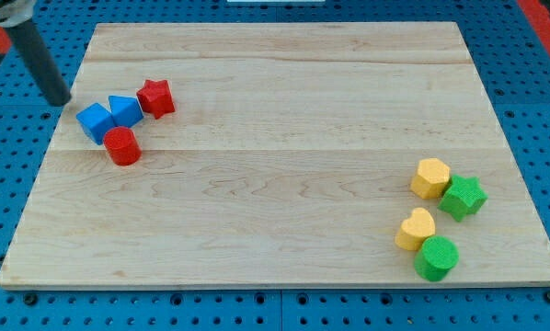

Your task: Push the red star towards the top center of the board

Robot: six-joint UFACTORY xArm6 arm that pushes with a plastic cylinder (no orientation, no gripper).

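Note:
The red star [155, 97] lies near the board's upper left, touching a blue block [125, 110] on its left. A second blue block [95, 121] sits further left, and a red cylinder [122, 146] lies just below the two blue blocks. My tip [61, 99] is at the board's left edge, left of the blue blocks and apart from them. The blue blocks lie between my tip and the red star.
At the lower right sit a yellow hexagon [430, 177], a green star [464, 197], a yellow heart [416, 229] and a green cylinder [436, 257]. The wooden board [275, 138] rests on a blue pegboard surface [8, 156].

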